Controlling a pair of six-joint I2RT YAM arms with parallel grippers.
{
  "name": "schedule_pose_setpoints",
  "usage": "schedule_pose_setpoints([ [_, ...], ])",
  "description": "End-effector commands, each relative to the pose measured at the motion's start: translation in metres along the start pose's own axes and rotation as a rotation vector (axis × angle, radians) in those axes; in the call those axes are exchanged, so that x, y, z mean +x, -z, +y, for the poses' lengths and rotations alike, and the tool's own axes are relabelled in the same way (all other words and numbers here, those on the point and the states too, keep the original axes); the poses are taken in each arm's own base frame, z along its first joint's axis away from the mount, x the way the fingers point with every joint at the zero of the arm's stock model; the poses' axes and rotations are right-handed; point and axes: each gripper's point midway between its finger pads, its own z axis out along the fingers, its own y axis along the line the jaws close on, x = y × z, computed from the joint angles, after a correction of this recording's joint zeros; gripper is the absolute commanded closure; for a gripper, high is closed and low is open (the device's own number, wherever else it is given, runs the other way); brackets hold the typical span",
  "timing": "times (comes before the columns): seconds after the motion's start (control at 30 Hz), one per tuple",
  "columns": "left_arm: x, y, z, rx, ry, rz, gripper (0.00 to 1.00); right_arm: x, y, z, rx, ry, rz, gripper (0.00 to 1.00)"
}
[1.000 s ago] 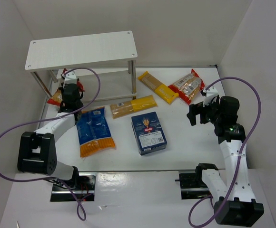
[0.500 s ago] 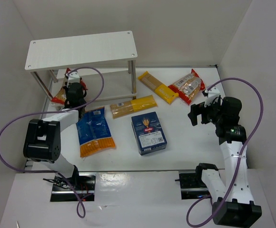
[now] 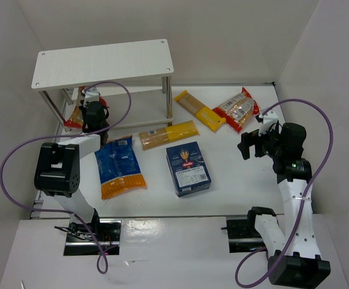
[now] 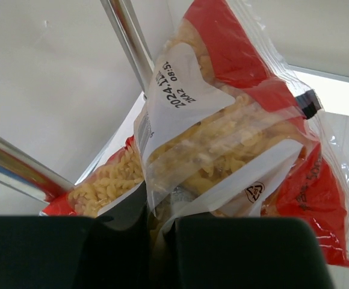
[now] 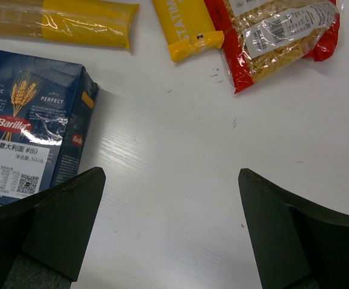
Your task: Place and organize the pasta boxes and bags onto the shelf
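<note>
White bench [image 3: 234, 174]: my left fingers [image 4: 247, 250] clamp the red-edged bag [image 4: 222, 138] by the shelf [image 3: 102, 63]; right fingers [image 5: 54, 211] gape wide.

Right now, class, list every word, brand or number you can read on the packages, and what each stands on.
"Barilla", "CLASSIC", "PERFECT", "#89": dark blue box.
"STATIM", cut off: long yellow pack.
"2024", "08:5", the rest creased: red-edged bag, left wrist view.
The box's fine print and the label on the other red-edged bag: too small to read.
</note>
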Motion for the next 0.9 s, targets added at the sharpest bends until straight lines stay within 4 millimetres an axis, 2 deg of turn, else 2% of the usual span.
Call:
schedule_pose_setpoints([
  [0.0, -0.079, -0.012, 0.020, -0.085, 0.213, -0.219, 1.00, -0.005, 0.002, 0.001, -0.008, 0.025, -0.028, 0.00],
  [0.17, -0.076, -0.016, 0.011, -0.050, 0.212, -0.217, 0.98, -0.005, 0.002, 0.001, -0.008, 0.025, -0.028, 0.00],
  [0.23, -0.081, -0.016, 0.011, -0.051, 0.218, -0.225, 0.89, -0.005, 0.002, 0.001, -0.008, 0.025, -0.028, 0.00],
  [0.27, -0.075, -0.018, 0.009, -0.049, 0.207, -0.211, 0.83, -0.005, 0.002, 0.001, -0.008, 0.025, -0.028, 0.00],
  [0.33, -0.080, -0.019, 0.008, -0.041, 0.202, -0.220, 0.63, -0.005, 0.002, 0.001, -0.008, 0.025, -0.028, 0.00],
  [0.43, -0.081, -0.021, 0.003, -0.018, 0.184, -0.223, 0.56, -0.005, 0.002, 0.001, -0.008, 0.025, -0.028, 0.00],
  [0.47, -0.085, -0.021, 0.001, -0.010, 0.189, -0.232, 0.43, -0.005, 0.002, 0.001, -0.008, 0.025, -0.028, 0.00],
  [0.6, -0.088, -0.023, 0.001, -0.010, 0.173, -0.225, 0.17, -0.006, 0.002, 0.002, -0.017, 0.025, -0.031, 0.00],
  [0.67, -0.085, -0.023, 0.000, -0.009, 0.164, -0.214, 0.11, -0.006, 0.002, 0.002, -0.017, 0.025, -0.031, 0.00],
  [0.73, -0.092, -0.018, 0.003, 0.000, 0.160, -0.212, 0.04, -0.006, 0.002, 0.002, -0.017, 0.025, -0.031, 0.00],
  [0.87, -0.087, -0.004, 0.005, 0.046, 0.146, -0.173, 0.00, -0.008, 0.004, 0.003, -0.014, 0.030, -0.040, 0.00],
])
